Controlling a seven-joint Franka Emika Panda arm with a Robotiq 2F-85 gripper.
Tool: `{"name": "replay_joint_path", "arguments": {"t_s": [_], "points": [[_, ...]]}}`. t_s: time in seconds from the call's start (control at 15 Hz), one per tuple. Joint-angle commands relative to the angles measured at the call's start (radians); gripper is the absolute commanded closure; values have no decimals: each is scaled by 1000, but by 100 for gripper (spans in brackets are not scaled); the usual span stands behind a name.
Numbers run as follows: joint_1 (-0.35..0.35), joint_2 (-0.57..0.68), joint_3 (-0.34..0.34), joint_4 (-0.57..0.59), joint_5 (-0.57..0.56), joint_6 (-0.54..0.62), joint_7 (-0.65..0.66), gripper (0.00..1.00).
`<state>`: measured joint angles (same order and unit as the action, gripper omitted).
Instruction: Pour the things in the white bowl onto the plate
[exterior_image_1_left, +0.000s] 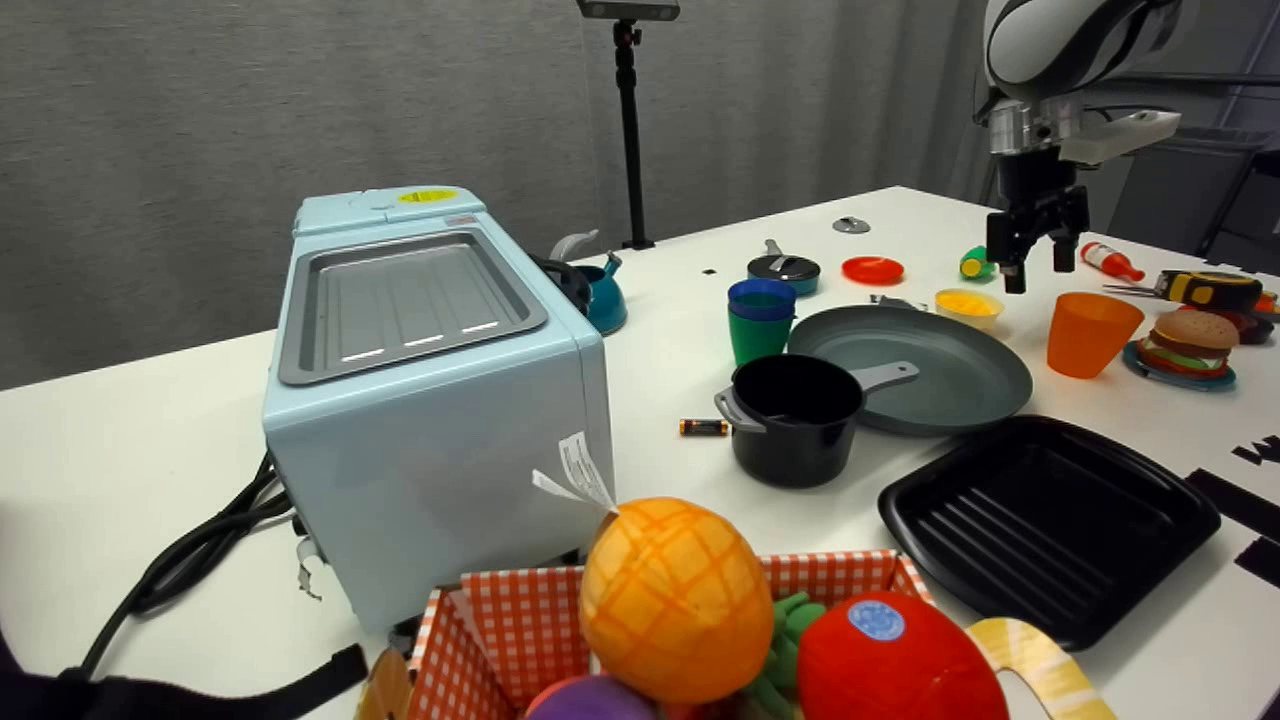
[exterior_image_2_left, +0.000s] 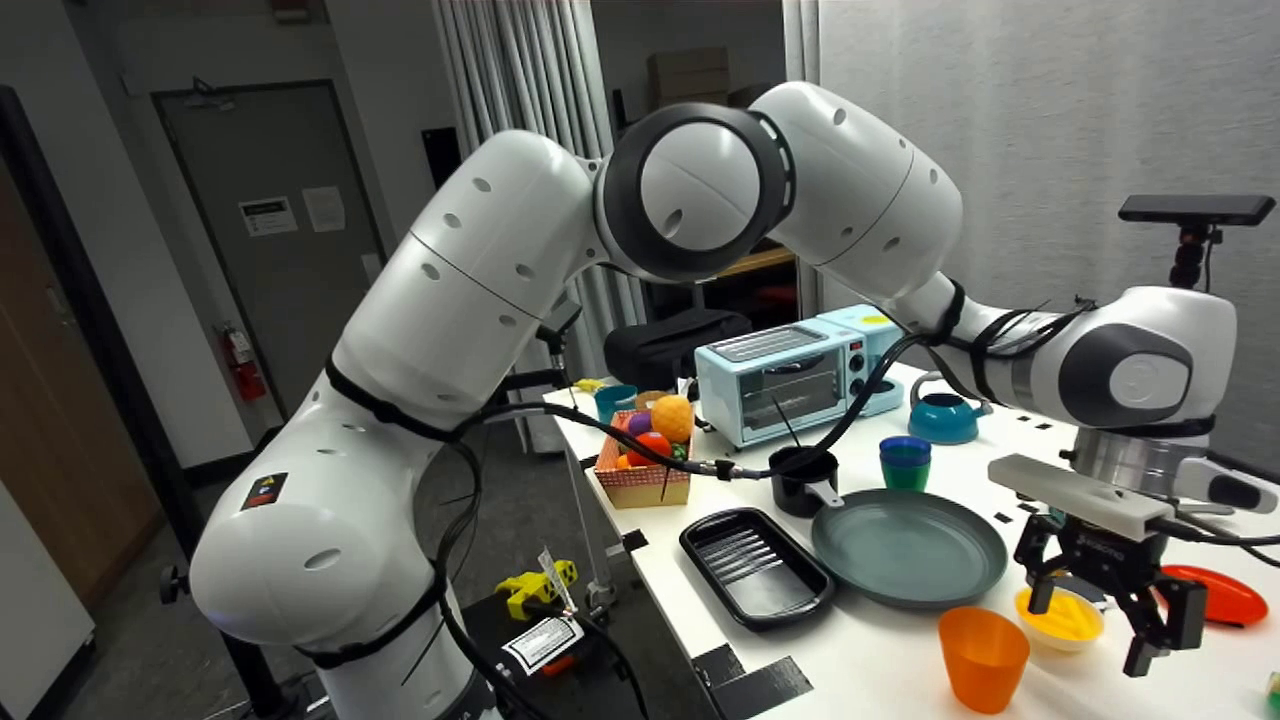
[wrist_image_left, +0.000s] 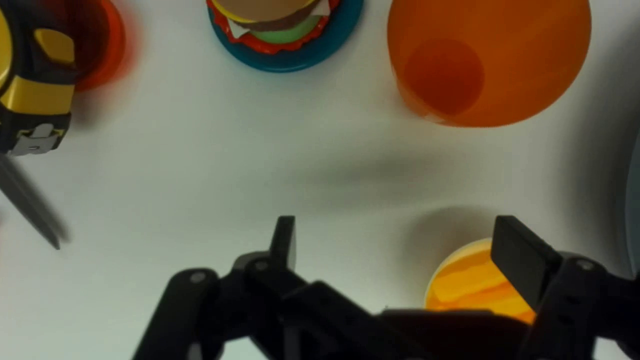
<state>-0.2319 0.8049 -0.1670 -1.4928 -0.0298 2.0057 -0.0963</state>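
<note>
The white bowl (exterior_image_1_left: 970, 323) stands upright on the table with yellow stick-like pieces (exterior_image_1_left: 966, 303) in it. The bowl (exterior_image_2_left: 1052, 641) and its pieces (exterior_image_2_left: 1065, 613) also show in an exterior view. The plate (exterior_image_1_left: 935, 365), large and grey-green, lies beside the bowl; it also shows in an exterior view (exterior_image_2_left: 905, 548). My gripper (exterior_image_1_left: 1038, 270) is open and empty, above the table near the bowl, also seen in an exterior view (exterior_image_2_left: 1090, 635). In the wrist view the right finger and the gripper body (wrist_image_left: 395, 220) hide part of the bowl (wrist_image_left: 444, 262). Only the plate's edge (wrist_image_left: 634, 200) shows there.
An orange cup (exterior_image_2_left: 983, 660) stands near the bowl and plate. A toy burger (exterior_image_1_left: 1188, 340) and a tape measure (exterior_image_1_left: 1212, 289) lie beyond it. A black pot (exterior_image_1_left: 797, 420), a ridged black tray (exterior_image_1_left: 1050, 530) and stacked cups (exterior_image_1_left: 761, 325) are close around the plate. A red dish (exterior_image_1_left: 872, 270) lies behind.
</note>
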Motion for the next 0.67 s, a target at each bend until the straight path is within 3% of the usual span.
{"name": "replay_joint_path", "arguments": {"t_s": [0.0,0.6], "points": [[-24,-4,27,-15,-7,-25,-67,0],[-28,23,33,-1,-7,65,-102,0]]}}
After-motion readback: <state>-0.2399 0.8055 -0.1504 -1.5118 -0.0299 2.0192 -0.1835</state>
